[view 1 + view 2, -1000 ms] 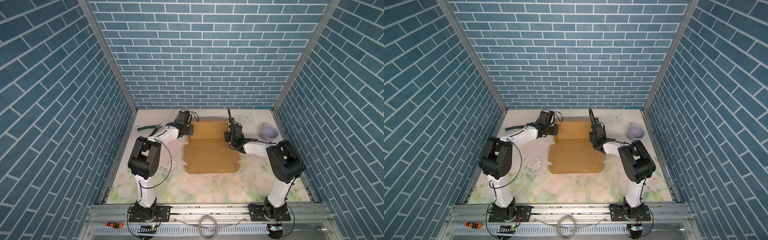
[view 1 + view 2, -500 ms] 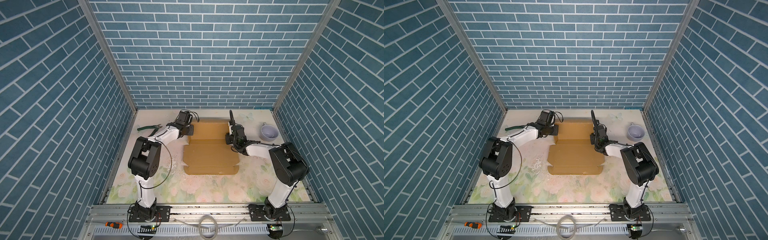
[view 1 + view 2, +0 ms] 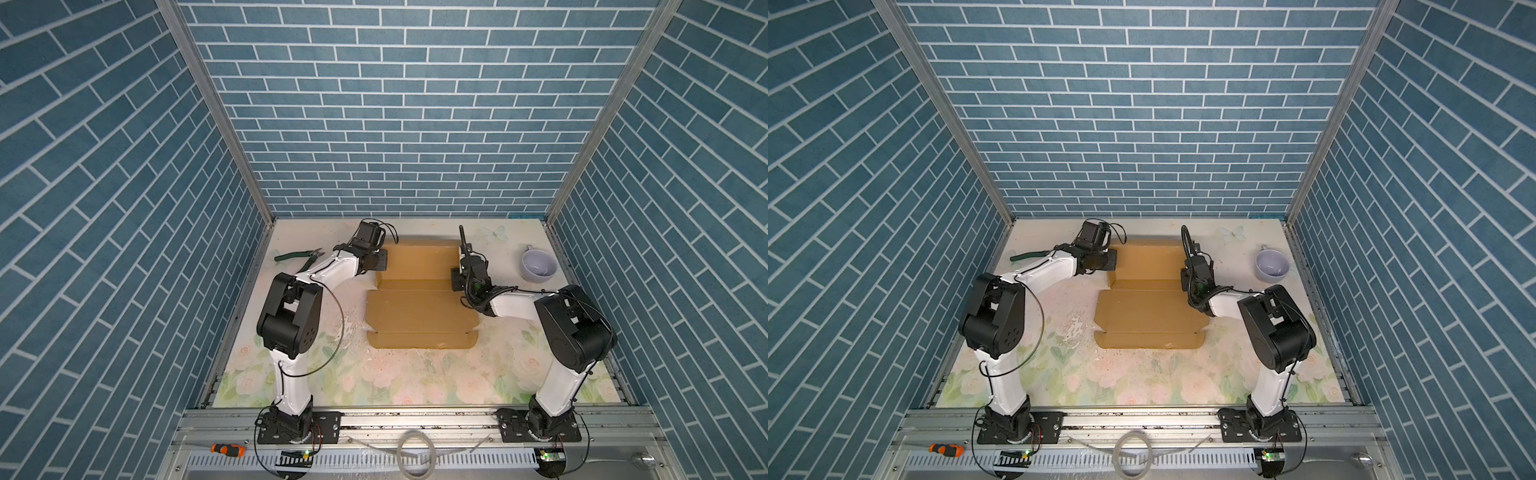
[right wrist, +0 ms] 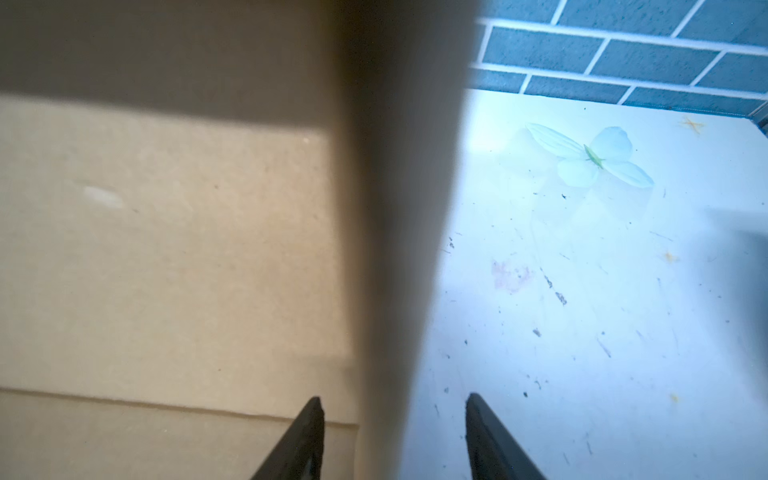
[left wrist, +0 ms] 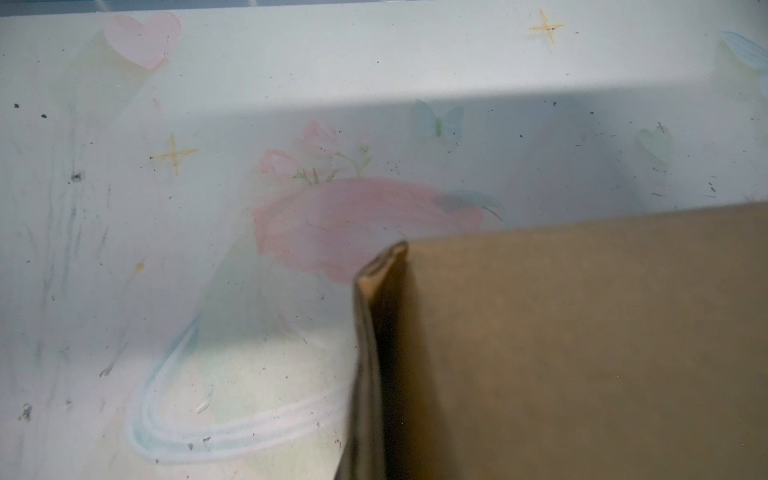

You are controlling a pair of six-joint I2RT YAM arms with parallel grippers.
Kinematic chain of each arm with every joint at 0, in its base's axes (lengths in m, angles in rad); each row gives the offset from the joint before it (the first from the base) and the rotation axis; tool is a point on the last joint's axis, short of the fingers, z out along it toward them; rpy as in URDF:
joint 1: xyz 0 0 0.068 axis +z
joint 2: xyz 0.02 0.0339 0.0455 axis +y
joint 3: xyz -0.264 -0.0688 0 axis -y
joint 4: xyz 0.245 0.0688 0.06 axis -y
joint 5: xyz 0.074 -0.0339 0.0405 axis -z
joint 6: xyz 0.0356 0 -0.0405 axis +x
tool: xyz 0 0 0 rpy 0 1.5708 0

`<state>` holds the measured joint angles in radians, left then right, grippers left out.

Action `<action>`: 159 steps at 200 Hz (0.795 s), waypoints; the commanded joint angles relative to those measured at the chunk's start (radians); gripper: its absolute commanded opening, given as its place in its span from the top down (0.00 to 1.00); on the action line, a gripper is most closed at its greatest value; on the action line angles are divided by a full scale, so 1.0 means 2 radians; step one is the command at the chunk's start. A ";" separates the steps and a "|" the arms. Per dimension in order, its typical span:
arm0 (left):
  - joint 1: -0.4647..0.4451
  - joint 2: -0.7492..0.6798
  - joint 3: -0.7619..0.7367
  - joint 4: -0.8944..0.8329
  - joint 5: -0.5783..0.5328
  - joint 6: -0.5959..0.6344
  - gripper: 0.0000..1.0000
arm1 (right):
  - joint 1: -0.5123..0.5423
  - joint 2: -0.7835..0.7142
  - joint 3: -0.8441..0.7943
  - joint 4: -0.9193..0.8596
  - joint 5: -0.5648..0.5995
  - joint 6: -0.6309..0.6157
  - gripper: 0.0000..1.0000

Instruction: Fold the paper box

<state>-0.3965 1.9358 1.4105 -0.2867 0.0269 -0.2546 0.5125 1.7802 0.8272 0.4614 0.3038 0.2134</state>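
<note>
The paper box (image 3: 419, 309) is a brown cardboard sheet lying in the middle of the table in both top views (image 3: 1148, 309), its near flaps flat and its far panel's side flaps raised. My left gripper (image 3: 380, 259) is at the far panel's left edge, shut on the upright left flap (image 5: 370, 332); its fingers are hidden in the left wrist view. On the right side, my right gripper (image 4: 395, 397) is open. Its dark fingertips (image 4: 311, 428) stand either side of the raised right flap (image 4: 407, 208) without touching it.
Green-handled pliers (image 3: 297, 257) lie at the far left of the mat. A lavender cup (image 3: 538, 264) stands at the far right. White crumbs (image 3: 349, 320) are scattered left of the sheet. An orange-handled screwdriver (image 3: 226, 449) rests on the front rail.
My right gripper has opened, letting go of the right flap. The left gripper has kept its grip and place.
</note>
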 commanded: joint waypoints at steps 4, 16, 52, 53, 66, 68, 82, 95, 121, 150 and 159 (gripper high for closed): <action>-0.003 0.018 -0.016 -0.060 0.012 -0.009 1.00 | 0.001 -0.003 -0.058 0.004 -0.003 0.034 0.44; -0.005 0.013 -0.029 -0.040 0.014 -0.009 1.00 | 0.000 -0.009 -0.082 0.053 -0.014 0.039 0.43; -0.010 0.000 -0.080 0.027 -0.001 -0.016 1.00 | 0.001 0.015 -0.078 0.065 -0.025 0.048 0.43; -0.011 0.000 -0.082 0.029 -0.001 -0.017 1.00 | 0.001 0.015 -0.079 0.066 -0.025 0.048 0.43; -0.012 -0.008 -0.104 0.062 -0.004 -0.020 1.00 | 0.001 0.013 -0.086 0.076 -0.022 0.051 0.43; -0.013 -0.008 -0.108 0.066 -0.005 -0.021 1.00 | 0.001 0.012 -0.087 0.078 -0.022 0.051 0.43; -0.018 -0.019 -0.135 0.106 -0.013 -0.018 1.00 | 0.001 0.000 -0.104 0.095 -0.022 0.051 0.42; -0.023 -0.026 -0.157 0.137 -0.016 -0.016 1.00 | 0.001 -0.011 -0.120 0.110 -0.026 0.049 0.40; -0.028 -0.030 -0.184 0.169 -0.025 -0.018 1.00 | 0.001 -0.029 -0.144 0.125 -0.034 0.047 0.38; -0.029 -0.026 -0.204 0.185 -0.031 -0.020 1.00 | 0.001 -0.036 -0.158 0.130 -0.034 0.040 0.33; -0.029 -0.024 -0.208 0.186 -0.031 -0.023 1.00 | 0.001 -0.036 -0.161 0.129 -0.031 0.036 0.33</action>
<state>-0.4500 1.8225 1.0672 0.1947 -0.0563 -0.2558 0.5236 1.7016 0.5529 0.8070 0.2184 0.2543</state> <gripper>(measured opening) 0.074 0.665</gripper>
